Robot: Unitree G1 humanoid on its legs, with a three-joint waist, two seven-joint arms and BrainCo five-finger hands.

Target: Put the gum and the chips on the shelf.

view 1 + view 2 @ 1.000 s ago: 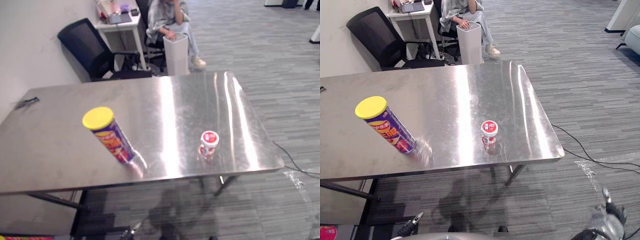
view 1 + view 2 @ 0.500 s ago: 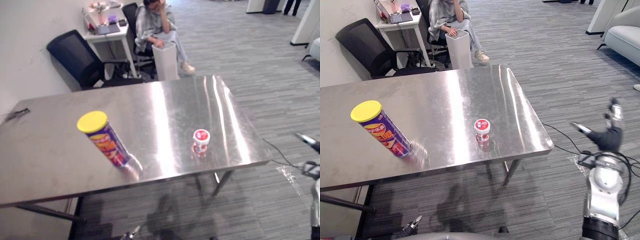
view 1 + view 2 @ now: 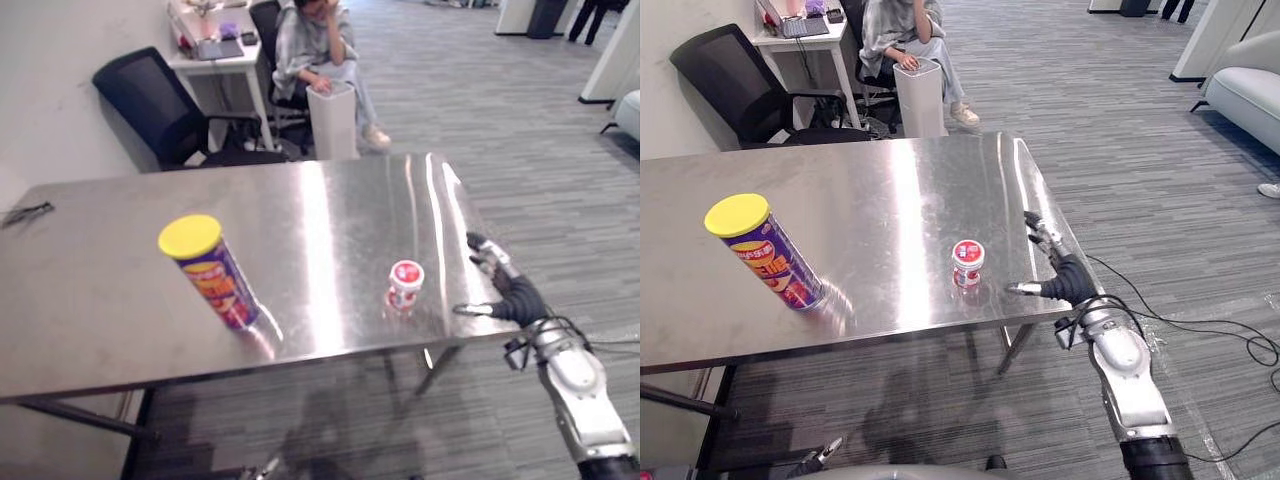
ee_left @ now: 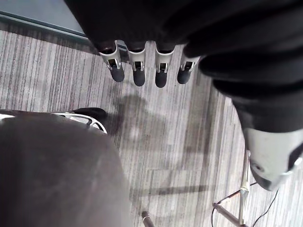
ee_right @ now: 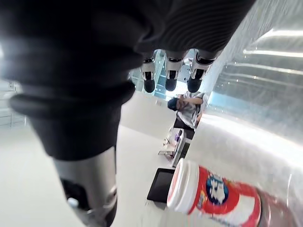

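Robot's right hand [image 3: 1070,279] is hovering over the near right corner of a brushed stainless-steel table [image 3: 870,190], its black-and-silver fingers [image 3: 1041,232] stretching out straight and its thumb spreading wide, gripping nothing. Just beside the thumb but apart from it, a small white gum tub with a red lid and red label [image 3: 967,263] is standing upright near the table's front edge. Well to the tub's left, a tall purple chips tube with a yellow lid [image 3: 764,250] is standing on its base on the same tabletop, also near the front edge. The left hand [image 4: 138,74] is hanging above grey striped carpet [image 4: 180,156], its fingers straight and side by side, holding nothing. Beyond the table, a black mesh office chair [image 3: 725,75] is sitting by the wall. A person in grey [image 3: 902,35] is sitting behind a white upright bin [image 3: 923,95], next to a small white desk [image 3: 805,30].
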